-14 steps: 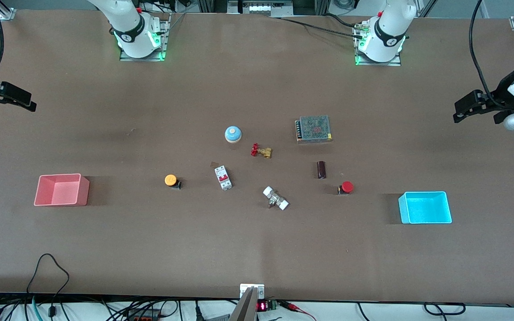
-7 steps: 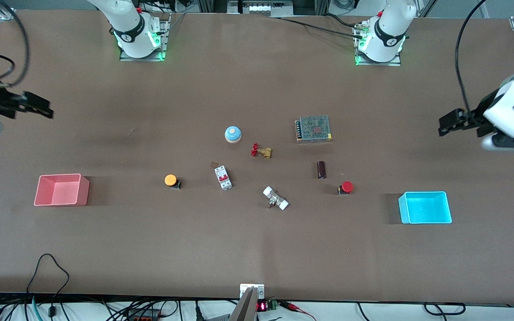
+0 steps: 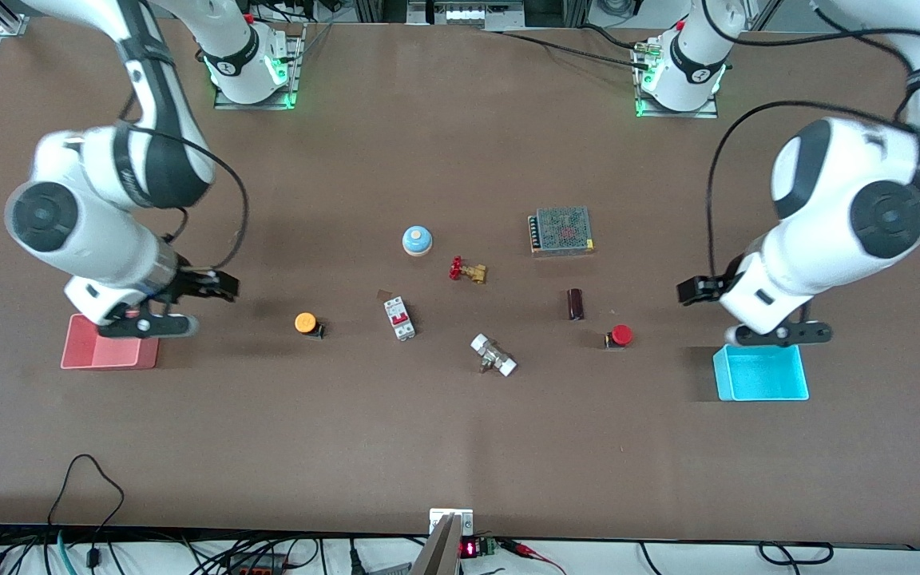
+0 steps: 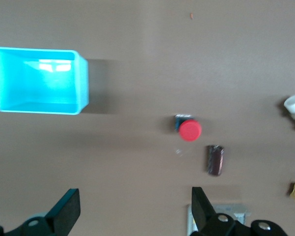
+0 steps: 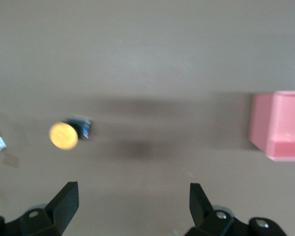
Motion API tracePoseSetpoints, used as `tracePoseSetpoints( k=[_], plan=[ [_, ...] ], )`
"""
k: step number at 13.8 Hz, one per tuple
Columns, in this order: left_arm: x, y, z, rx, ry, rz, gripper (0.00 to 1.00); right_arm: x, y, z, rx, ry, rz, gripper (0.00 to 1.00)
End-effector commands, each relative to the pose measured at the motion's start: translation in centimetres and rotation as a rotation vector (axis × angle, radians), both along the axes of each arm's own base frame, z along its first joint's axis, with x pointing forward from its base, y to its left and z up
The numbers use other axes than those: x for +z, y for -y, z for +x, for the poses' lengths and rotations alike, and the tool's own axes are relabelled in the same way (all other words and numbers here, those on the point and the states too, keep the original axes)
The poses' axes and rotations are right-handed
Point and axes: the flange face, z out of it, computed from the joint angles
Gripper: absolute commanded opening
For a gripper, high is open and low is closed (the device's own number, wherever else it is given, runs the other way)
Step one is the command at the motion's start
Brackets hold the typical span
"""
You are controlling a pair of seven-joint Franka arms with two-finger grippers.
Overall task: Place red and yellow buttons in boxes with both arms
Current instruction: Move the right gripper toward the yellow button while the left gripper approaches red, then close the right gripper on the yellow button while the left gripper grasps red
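My two tools, left tool (image 3: pixel 688 289) over bare table (image 3: pixel 460 447) between the cyan bin (image 3: pixel 760 373) and the red button (image 3: pixel 621 335), right tool (image 3: pixel 216 285) between the pink bin (image 3: pixel 81 353) and the yellow button (image 3: pixel 306 323), both hang with fingers wide apart and hold nothing. Each bin is smooth, thin-walled rectangular plastic, likely to skid if I bump it. Each button is a small glossy round cap on a black base, so an off-centre pinch may tip it or squirt it out.

Robotics laboratory. Two bench-mounted arms stand on base plates (image 3: pixel 252 96) lit green at the table's (image 3: pixel 460 447) farther edge. Loose cables (image 3: pixel 93 487) and an aluminium frame (image 3: pixel 9 24) border it.
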Motion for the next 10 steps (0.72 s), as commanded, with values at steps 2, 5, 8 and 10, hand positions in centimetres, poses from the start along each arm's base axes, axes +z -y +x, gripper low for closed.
tracePoseSetpoints(
  k=[2, 5, 8, 10],
  plan=[
    [-5.5, 3.9, 1.5, 0.088, 0.025, -0.014, 1.0, -3.5, -3.8, 1.6, 0.013, 0.012, 0.019, 1.0],
    [-10.4, 5.6, 1.2, 0.124, 0.033, -0.012, 1.0, -6.2, -7.4, 1.9, 0.037, 0.021, 0.006, 1.0],
    [-14.7, 6.7, 0.0, 0.167, 0.064, -0.021, 1.0, -7.9, -9.6, 1.7, 0.053, 0.012, -0.004, 1.0],
    [-16.4, 6.6, -0.6, 0.171, 0.052, -0.016, 1.0, -9.1, -10.1, 1.7, 0.069, 0.019, -0.01, 1.0]
  ],
)
